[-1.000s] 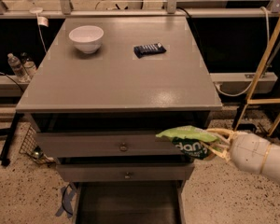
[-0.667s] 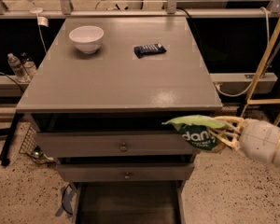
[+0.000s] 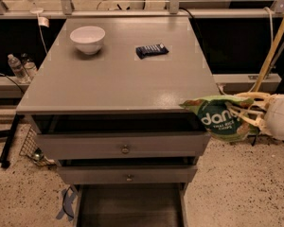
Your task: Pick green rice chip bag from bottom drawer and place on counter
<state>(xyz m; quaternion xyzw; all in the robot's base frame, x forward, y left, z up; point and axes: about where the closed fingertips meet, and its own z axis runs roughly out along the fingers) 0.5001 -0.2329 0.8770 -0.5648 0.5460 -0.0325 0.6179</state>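
My gripper (image 3: 239, 115) is at the right of the cabinet, level with the counter's front right corner, and is shut on the green rice chip bag (image 3: 216, 117). The bag hangs in the air, its left tip at the corner of the counter (image 3: 118, 79); I cannot tell whether it touches. The bottom drawer (image 3: 130, 207) is pulled open at the bottom of the view, and its dark inside shows nothing in it.
A white bowl (image 3: 87, 39) stands at the counter's back left. A small dark blue wrapped bar (image 3: 152, 50) lies at the back middle. Two knobbed drawers (image 3: 124, 148) sit above the open one. A yellow pole (image 3: 273, 46) leans at the right.
My gripper has lifted the green bag up and to the right, from in front of the top drawer to the level of the counter's front right corner.
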